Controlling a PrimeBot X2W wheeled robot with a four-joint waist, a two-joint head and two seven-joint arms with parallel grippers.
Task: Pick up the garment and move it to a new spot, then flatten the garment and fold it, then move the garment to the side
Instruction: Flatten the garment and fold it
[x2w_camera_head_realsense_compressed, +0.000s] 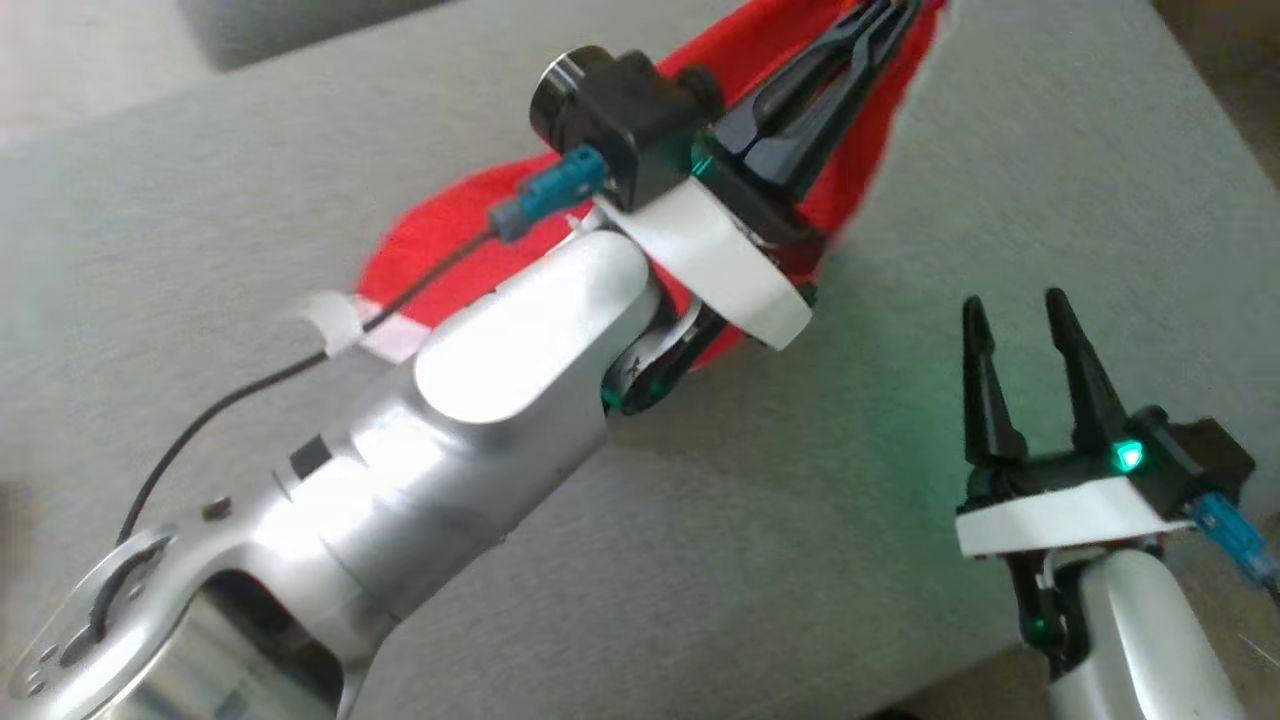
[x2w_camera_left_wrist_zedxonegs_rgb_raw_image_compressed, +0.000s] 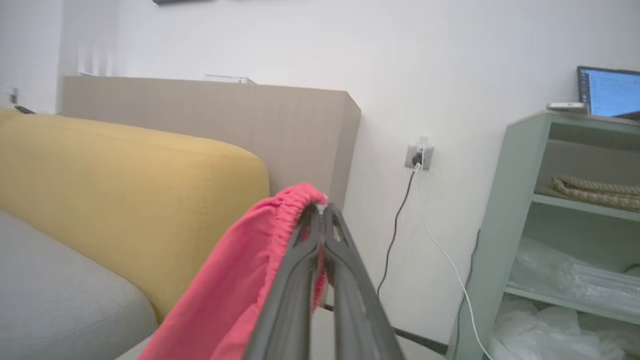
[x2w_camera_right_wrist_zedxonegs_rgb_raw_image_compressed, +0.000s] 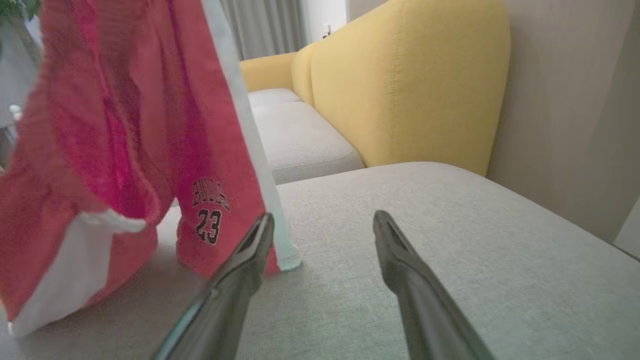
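The garment (x2w_camera_head_realsense_compressed: 450, 225) is a pair of red shorts with white trim and a "23" print. It hangs lifted, with its lower hem touching the grey cushion (x2w_camera_head_realsense_compressed: 1050, 150). My left gripper (x2w_camera_head_realsense_compressed: 885, 12) is shut on its elastic waistband, and in the left wrist view the fingers (x2w_camera_left_wrist_zedxonegs_rgb_raw_image_compressed: 320, 212) meet on the gathered red edge (x2w_camera_left_wrist_zedxonegs_rgb_raw_image_compressed: 280, 220). Low over the cushion at the lower right my right gripper (x2w_camera_head_realsense_compressed: 1012, 305) stands open and holds nothing. In the right wrist view the shorts (x2w_camera_right_wrist_zedxonegs_rgb_raw_image_compressed: 125, 125) hang just left of my right gripper (x2w_camera_right_wrist_zedxonegs_rgb_raw_image_compressed: 322, 220).
A yellow sofa back (x2w_camera_right_wrist_zedxonegs_rgb_raw_image_compressed: 410, 85) rises behind the cushion, with more grey seat cushions (x2w_camera_right_wrist_zedxonegs_rgb_raw_image_compressed: 300, 140) beside it. A pale green shelf unit (x2w_camera_left_wrist_zedxonegs_rgb_raw_image_compressed: 500, 225) with a laptop (x2w_camera_left_wrist_zedxonegs_rgb_raw_image_compressed: 610, 92) stands by the wall, and cables (x2w_camera_left_wrist_zedxonegs_rgb_raw_image_compressed: 400, 215) hang from a socket.
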